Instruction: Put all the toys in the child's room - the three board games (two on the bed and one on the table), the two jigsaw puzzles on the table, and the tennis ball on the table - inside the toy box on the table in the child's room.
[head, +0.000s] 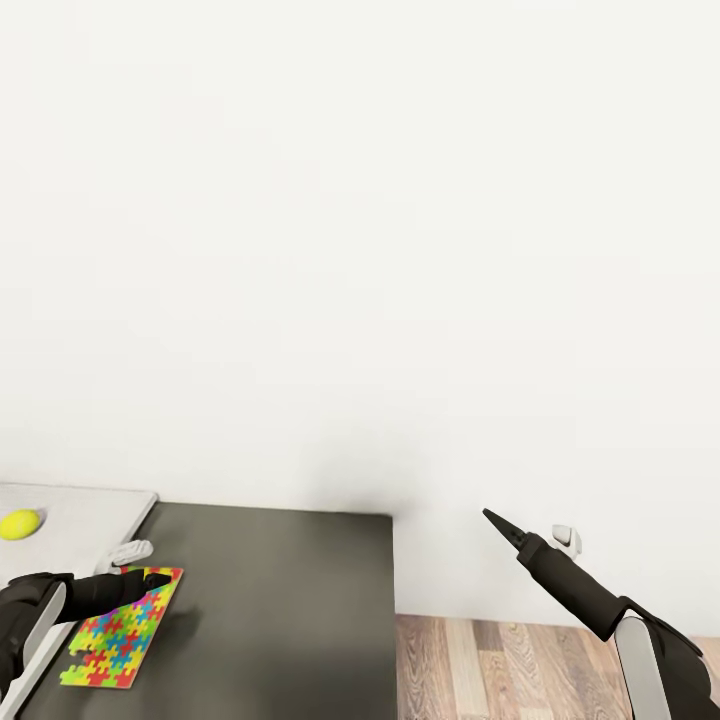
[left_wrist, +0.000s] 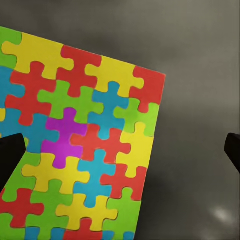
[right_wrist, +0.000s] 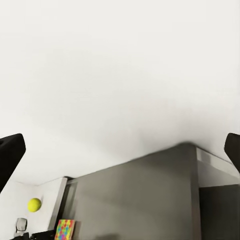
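At the head view's lower left, the left gripper (head: 150, 580) hovers over the jigsaw puzzle (head: 122, 630) on the dark counter (head: 290, 610), jaws wide. The tennis ball (head: 20, 523) sits left, on the pale section. The right gripper (head: 492, 517) hangs lower right, jaws seemingly wide.

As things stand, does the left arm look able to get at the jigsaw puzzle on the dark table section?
Probably yes: the left gripper hangs right over the jigsaw puzzle, its fingers apart in the left wrist view. Nothing lies on the puzzle or between them.
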